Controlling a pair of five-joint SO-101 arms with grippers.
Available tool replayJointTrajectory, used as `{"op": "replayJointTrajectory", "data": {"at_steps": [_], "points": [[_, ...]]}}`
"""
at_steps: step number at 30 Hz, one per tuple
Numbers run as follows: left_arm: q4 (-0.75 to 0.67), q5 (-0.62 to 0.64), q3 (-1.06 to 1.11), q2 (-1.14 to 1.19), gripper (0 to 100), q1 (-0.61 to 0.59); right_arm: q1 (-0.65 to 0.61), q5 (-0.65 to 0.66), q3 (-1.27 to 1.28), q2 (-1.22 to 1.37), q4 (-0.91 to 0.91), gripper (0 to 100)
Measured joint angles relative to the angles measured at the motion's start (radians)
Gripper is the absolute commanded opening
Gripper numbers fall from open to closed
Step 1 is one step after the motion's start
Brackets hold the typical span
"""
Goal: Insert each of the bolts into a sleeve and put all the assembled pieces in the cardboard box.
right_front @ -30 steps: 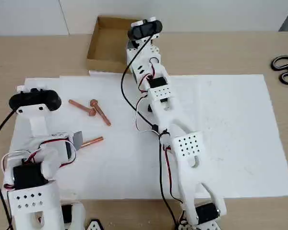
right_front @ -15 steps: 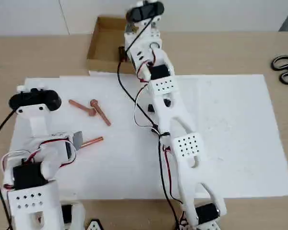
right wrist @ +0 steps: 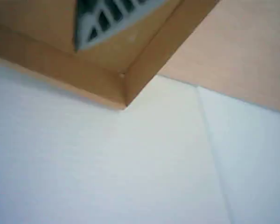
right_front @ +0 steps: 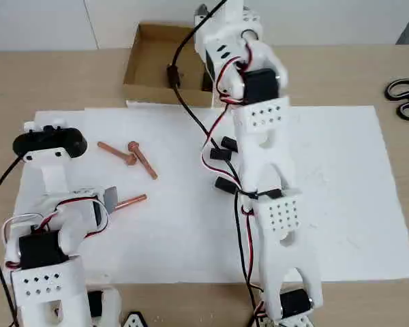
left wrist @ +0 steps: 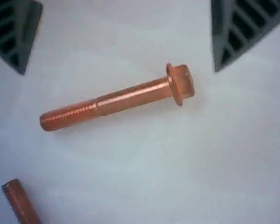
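While three bolts lie loose on the paper sheet (right_front: 327,204), the task appears to be at an early stage.

The left gripper (left wrist: 117,46) hangs with its jaws apart directly over the nearest bolt (left wrist: 116,100). This bolt lies flat on the sheet between the two fingertips (left wrist: 16,37) and touches neither. In the high view it sits just beside the tip of the left arm (right_front: 54,225).

The two other bolts (right_front: 144,163) lie farther up the sheet, close together, with their heads near each other and possibly touching. The end of one of them shows at the edge of the left wrist view.

The right arm (right_front: 262,116) stretches across the sheet to the near corner of the cardboard box (right_front: 146,68). The right gripper (right wrist: 113,17) hangs just inside that corner, over the box floor; whether it is apart or together cannot be told.

As for progress, small black sleeves lie loose on the sheet beside the right arm. The shank of the nearest bolt shows a step between a smooth length and a threaded one, but that is not a fitted sleeve. No piece can be made out on the visible part of the box floor, and the part under the right arm is hidden. By this judgement all three bolts have yet to be boxed — the nearest one is the likeliest next pick.

A pair of scissors (right_front: 403,95) lies on the bare table, well apart from the work.
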Motion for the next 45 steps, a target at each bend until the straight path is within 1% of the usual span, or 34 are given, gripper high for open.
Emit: {"op": "replayJointTrajectory", "data": {"at_steps": [5,7,13,21,24,27,30,35,38,42,45], "points": [[0.0,0.0,0.0,0.0,24,0.0,0.002,0.0,-0.002,-0.206,0.342,20.9],[0.0,0.0,0.0,0.0,24,0.0,0.0,0.0,-0.005,-0.275,0.439,20.9],[0.0,0.0,0.0,0.0,24,0.0,0.0,0.0,-0.011,-0.417,0.482,20.9],[0.0,0.0,0.0,0.0,24,0.0,0.0,0.0,-0.012,-0.483,0.499,20.9],[0.0,0.0,0.0,0.0,24,0.0,0.0,0.0,0.041,-0.511,0.499,20.9],[0.0,0.0,0.0,0.0,24,0.0,0.0,0.0,0.198,-0.571,0.499,20.9],[0.0,0.0,0.0,0.0,24,0.0,0.0,0.0,0.433,-0.684,0.499,20.9],[0.0,0.0,0.0,0.0,24,0.0,-0.006,0.0,0.922,-0.941,0.499,21.1],[0.0,0.0,0.0,0.0,24,0.0,-0.041,0.0,1.247,-1.066,0.486,21.0],[0.0,0.0,0.0,0.0,24,0.0,-0.034,0.0,1.622,-1.158,0.328,21.0],[0.0,0.0,0.0,0.0,24,0.0,0.008,0.0,1.786,-1.163,0.192,21.1]]}}
